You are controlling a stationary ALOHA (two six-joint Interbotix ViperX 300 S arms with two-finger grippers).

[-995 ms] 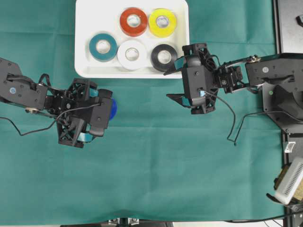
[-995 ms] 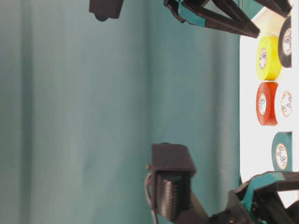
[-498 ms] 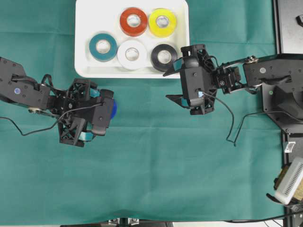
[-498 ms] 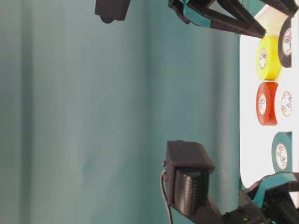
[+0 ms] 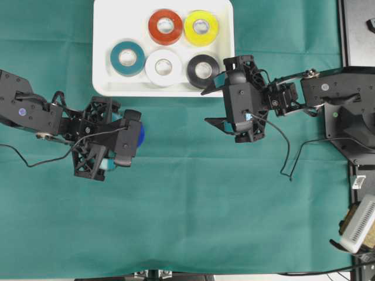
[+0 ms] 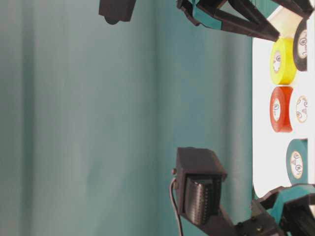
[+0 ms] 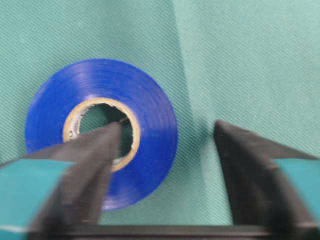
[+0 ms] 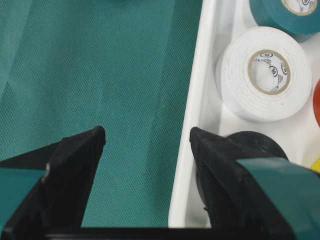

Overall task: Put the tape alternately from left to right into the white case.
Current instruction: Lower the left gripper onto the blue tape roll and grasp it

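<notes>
The left gripper (image 7: 162, 145) jaws have narrowed around the flat-lying blue tape (image 7: 102, 130).

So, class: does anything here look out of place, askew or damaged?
One thing: the blue roll lies on the green cloth, outside the white case that holds the other five rolls. The left tool straddles its wall, one finger in the core. Nothing looks damaged.

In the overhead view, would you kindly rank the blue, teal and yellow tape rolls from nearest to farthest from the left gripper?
1. Blue roll, on the cloth at the left gripper.
2. Teal roll, at the left end of the white case.
3. Yellow roll, in the case's far right corner.
</notes>
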